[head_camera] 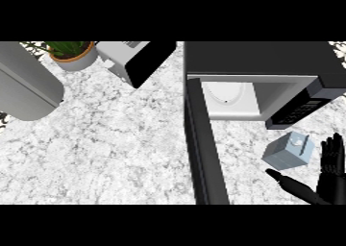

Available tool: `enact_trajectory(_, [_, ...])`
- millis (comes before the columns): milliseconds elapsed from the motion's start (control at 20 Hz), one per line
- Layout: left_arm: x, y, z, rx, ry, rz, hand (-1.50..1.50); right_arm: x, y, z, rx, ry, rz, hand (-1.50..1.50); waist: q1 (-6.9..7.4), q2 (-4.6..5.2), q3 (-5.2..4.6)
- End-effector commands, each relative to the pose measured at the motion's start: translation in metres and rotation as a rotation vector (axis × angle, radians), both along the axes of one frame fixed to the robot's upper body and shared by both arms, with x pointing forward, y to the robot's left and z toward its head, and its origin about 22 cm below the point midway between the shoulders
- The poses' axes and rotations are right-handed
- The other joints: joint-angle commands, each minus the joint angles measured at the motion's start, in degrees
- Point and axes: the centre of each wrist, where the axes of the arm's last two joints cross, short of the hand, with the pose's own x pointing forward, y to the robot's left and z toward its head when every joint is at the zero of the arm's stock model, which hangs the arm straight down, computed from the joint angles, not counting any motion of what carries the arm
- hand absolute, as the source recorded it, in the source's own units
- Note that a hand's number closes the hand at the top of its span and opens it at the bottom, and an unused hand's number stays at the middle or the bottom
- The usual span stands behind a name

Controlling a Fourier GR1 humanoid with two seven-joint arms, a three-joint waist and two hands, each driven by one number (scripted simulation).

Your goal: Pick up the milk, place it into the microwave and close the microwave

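The counter [119, 144] spreads wide, and the microwave [275, 62] sits with its door [204, 158] swung fully out, cavity ready to receive. The milk [288, 151] stands on the counter just in front. The right hand [335, 168] sits beside it, fingers straight, thumb spread, holding nothing, seemingly framing a grasp.

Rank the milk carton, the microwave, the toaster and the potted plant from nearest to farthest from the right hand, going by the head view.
From the right hand:
1. Milk carton, just left of it.
2. Microwave, beyond, door open.
3. Toaster, far upper left.
4. Potted plant, farthest, top-left corner.
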Motion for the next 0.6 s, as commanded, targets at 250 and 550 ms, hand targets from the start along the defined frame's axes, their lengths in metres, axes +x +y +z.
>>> enact_trajectory(250, [-0.010, 0.002, 0.022, -0.056, -0.050, -0.051, -1.50, 0.016, -0.006, -0.029, -0.033, 0.017, 0.024, -1.50, 0.14, 0.05, 0.01])
enact_trajectory(550, [-0.013, 0.002, 0.012, -0.050, -0.058, -0.015, -1.50, 0.022, -0.025, -0.057, -0.052, 0.022, -0.030, -1.50, 0.31, 0.09, 0.04])
